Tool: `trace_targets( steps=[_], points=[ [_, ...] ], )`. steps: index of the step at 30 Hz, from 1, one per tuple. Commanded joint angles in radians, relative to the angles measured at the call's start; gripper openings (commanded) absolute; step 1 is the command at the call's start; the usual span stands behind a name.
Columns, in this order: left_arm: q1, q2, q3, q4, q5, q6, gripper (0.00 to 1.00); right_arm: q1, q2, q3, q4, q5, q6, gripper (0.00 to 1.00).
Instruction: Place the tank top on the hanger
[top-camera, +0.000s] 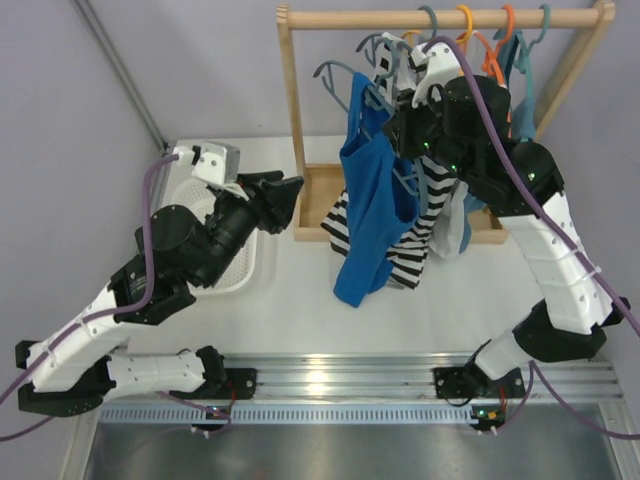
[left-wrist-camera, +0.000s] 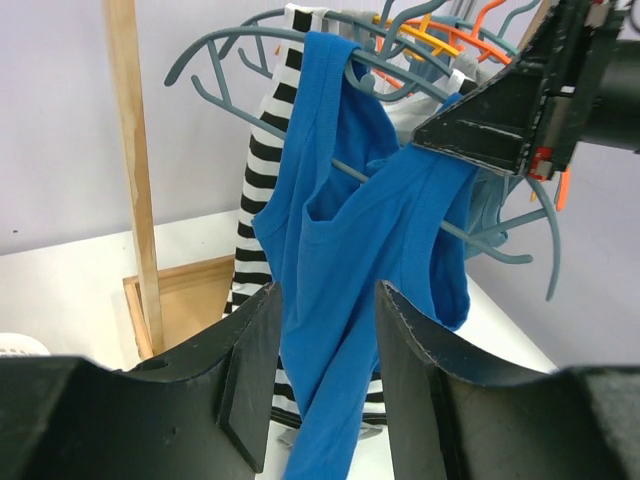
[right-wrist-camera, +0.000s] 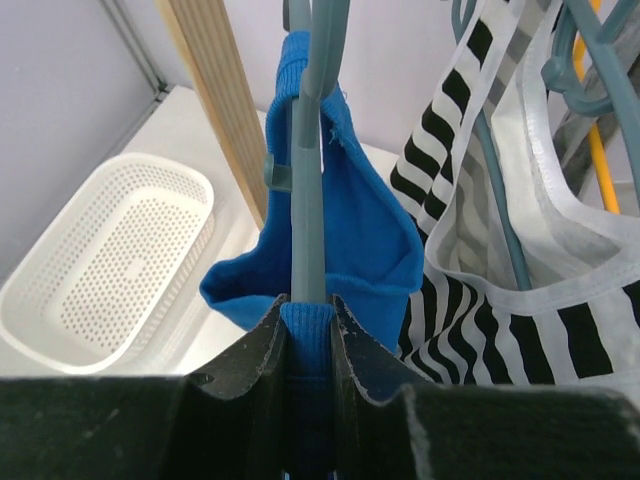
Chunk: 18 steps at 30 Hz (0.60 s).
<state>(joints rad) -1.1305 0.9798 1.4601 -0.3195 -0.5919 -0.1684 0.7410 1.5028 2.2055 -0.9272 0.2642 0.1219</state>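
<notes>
A white table (top-camera: 300, 310) against pale lilac walls carries a wooden rack (top-camera: 440, 18) and a white basket (right-wrist-camera: 110, 260) at the left. The tank top (top-camera: 372, 190) hangs in front of the rack, draped on the hanger (right-wrist-camera: 307, 200), with the striped top (top-camera: 432, 240) just behind it.

The right gripper (right-wrist-camera: 308, 318) is clamped on the hanger, with a fold of blue fabric pinched between its jaws along with the hanger. The hanger's hook seems to hang clear of the rod, so this grip alone carries hanger and garment. The left gripper (left-wrist-camera: 328, 300) has its jaws partly open and empty. It points at the tank top from the left, near it but not touching.

In the left wrist view one strap lies over the hanger's upper shoulder, and the other strap meets the right gripper's tip. Whether that second strap sits fully over the hanger is hidden by the gripper.

The step in hand looks like dressing the tank top properly onto the hanger. To do it well, the right gripper should hold firm and level so the hanger does not swing. The left should come in straight and low and close on blue fabric only, at an edge near the strap. It should stay clear of the striped top behind and the bar across the middle. A gentle pull along the hanger's shoulder should seat the strap, while a hard tug could drag off the strap already seated.
</notes>
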Motion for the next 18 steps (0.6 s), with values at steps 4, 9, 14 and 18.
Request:
trace_targets(
  steps=[4,9,14,18],
  points=[
    [0.0,-0.046,0.008,0.002,0.01,0.023,0.47,-0.037,0.046,0.106,0.06,0.0,-0.027,0.0],
    [0.001,-0.064,-0.001,-0.004,0.01,0.027,0.47,-0.045,0.037,0.069,0.168,0.013,-0.047,0.0],
    [0.001,-0.073,-0.001,-0.019,0.006,0.024,0.47,-0.061,0.053,0.091,0.226,0.047,-0.065,0.0],
    [0.001,-0.079,-0.003,-0.023,0.006,0.015,0.47,-0.087,0.074,0.082,0.278,0.047,-0.065,0.0]
  ],
)
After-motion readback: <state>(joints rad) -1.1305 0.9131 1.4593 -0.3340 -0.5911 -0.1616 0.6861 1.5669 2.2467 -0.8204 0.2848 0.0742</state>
